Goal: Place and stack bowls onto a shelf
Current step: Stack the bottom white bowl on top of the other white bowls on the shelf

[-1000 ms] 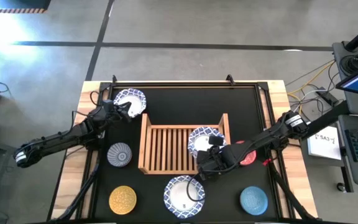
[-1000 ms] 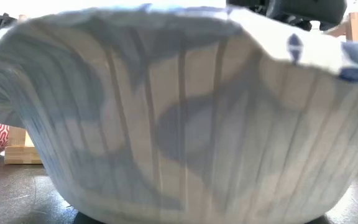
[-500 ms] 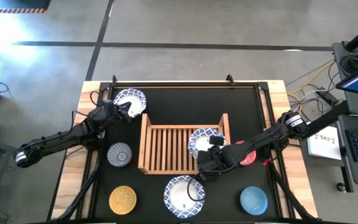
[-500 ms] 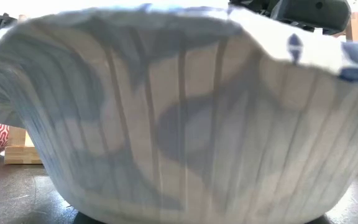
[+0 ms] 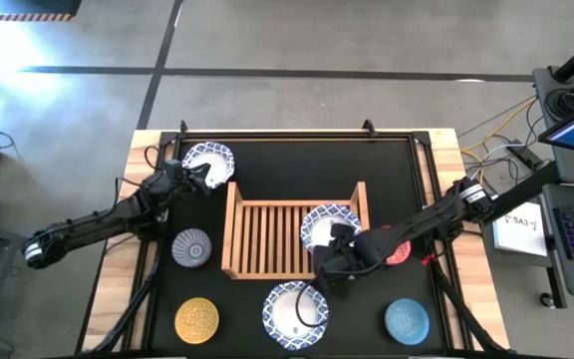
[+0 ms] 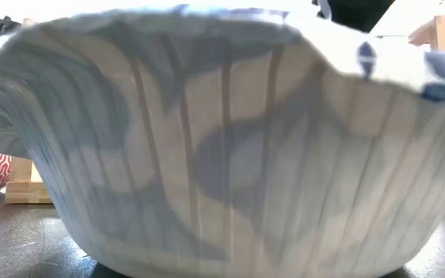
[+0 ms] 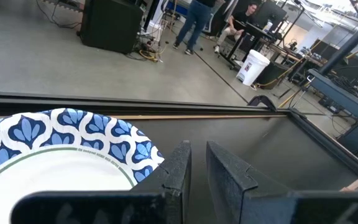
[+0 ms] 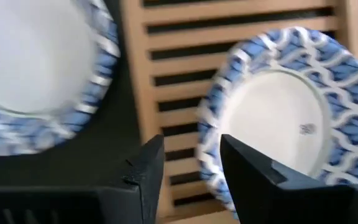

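The wooden shelf stands mid-table. A white bowl with a blue patterned rim rests on the slats at the shelf's right end. My right gripper is open at this bowl's near rim, one finger outside the bowl and one over its inside, and neither plainly touches it. At the far left lies another blue-rimmed bowl. My left gripper stands right beside its rim, fingers a narrow gap apart with nothing between them.
A grey-blue bowl, a yellow bowl, a blue-rimmed white bowl and a light blue bowl sit on the black mat. A red bowl is partly under my right arm. The blue-rimmed white bowl near the front fills the low view.
My right gripper has opened and let go of the blue-rimmed bowl, which stays on the slats at the shelf's right end. The gripper has shifted slightly toward the table's near edge.
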Available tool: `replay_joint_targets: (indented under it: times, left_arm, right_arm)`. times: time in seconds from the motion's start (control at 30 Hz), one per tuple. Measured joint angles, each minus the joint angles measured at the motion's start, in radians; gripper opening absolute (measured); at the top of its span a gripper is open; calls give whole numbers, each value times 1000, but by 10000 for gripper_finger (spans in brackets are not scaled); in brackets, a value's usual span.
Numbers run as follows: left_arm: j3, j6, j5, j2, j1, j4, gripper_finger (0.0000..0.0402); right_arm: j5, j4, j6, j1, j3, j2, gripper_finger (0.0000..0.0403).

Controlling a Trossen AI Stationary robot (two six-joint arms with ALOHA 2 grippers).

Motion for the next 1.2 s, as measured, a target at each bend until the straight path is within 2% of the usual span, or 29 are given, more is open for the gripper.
replay_joint_targets:
  times: [0.2,0.4,0.53,0.77,1.07,1.2]
  left_arm:
    - [0,0,0,0,0,0,33]
    - [0,0,0,0,0,0,33]
    - [0,0,0,0,0,0,33]
    - [0,0,0,1,0,3,33]
    - [0,0,0,2,0,4,33]
    - [0,0,0,2,0,4,33]
  right_arm:
    - [-143,103,133,0,18,2,143]
    - [-145,125,508,2,15,26,128]
    - [-189,137,608,11,15,49,126]
    - [-264,210,634,14,17,98,142]
    - [-266,236,583,18,20,110,143]
    - [-229,256,548,18,20,127,143]
